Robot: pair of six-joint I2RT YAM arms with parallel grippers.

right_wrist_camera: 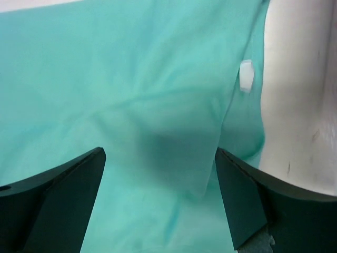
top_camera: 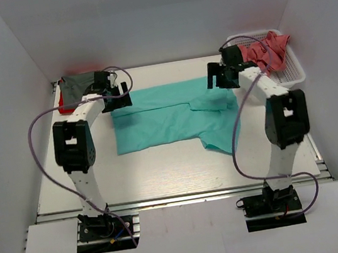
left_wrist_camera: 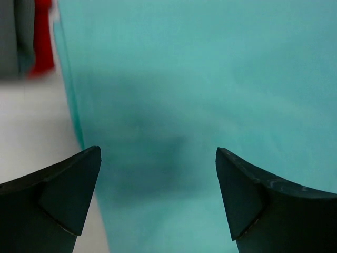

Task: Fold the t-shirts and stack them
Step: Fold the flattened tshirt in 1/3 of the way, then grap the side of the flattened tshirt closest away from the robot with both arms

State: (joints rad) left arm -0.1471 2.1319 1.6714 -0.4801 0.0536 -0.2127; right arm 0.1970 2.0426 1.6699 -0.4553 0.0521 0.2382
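Seemingly midway: the teal-green t-shirt (top_camera: 167,117) lies spread, unfolded, on the tabletop (top_camera: 163,172). My left jaws and right jaws hang open, empty, over its far corners. Off its left end, a grey shirt (top_camera: 80,84) lies on a red shirt (top_camera: 65,107); off its right, pink shirts (top_camera: 265,48) fill a basket (top_camera: 294,72).

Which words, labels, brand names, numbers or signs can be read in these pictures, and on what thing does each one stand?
None can be read.
The small white tag on the teal-green cloth t-shirt: too blurred to tell whether it bears any print.
The white plastic mesh basket: no lettering shows.
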